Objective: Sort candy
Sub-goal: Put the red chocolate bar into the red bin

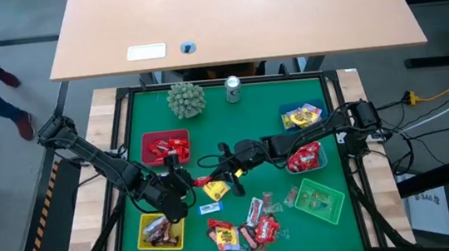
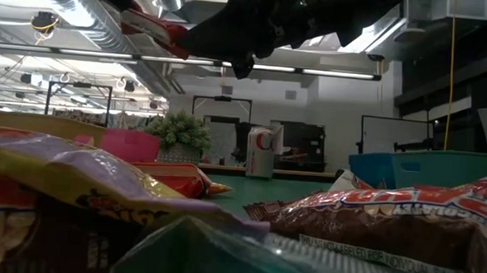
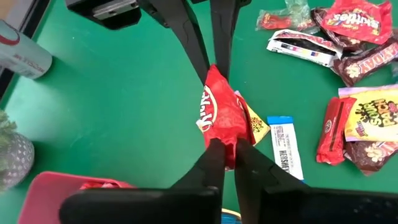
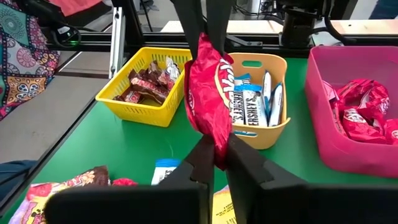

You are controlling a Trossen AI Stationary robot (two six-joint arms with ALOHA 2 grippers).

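Note:
A red candy packet (image 1: 203, 180) hangs over the middle of the green mat, stretched between my two grippers. My left gripper (image 3: 225, 149) comes from the table's left and is shut on one end of it. My right gripper (image 4: 214, 149) comes from the right and is shut on the other end. Each wrist view shows the other gripper's fingers at the packet's far end. More loose candy (image 1: 244, 228) lies on the mat near the front edge. My left gripper pinches the packet's left end (image 3: 222, 134) between its two fingers, slanting down from the table's left. The packet is lifted clear of the mat. My right gripper pinches the packet's right end (image 4: 211, 127) between its two fingers, coming almost level from the table's right.
Baskets stand around the mat: red (image 1: 165, 146), yellow (image 1: 160, 231), orange (image 4: 258, 127), blue (image 1: 301, 116), green (image 1: 319, 199), and one holding red packets (image 1: 307, 158). A silver can (image 1: 233, 89) and a spiky green potted plant stand at the far edge.

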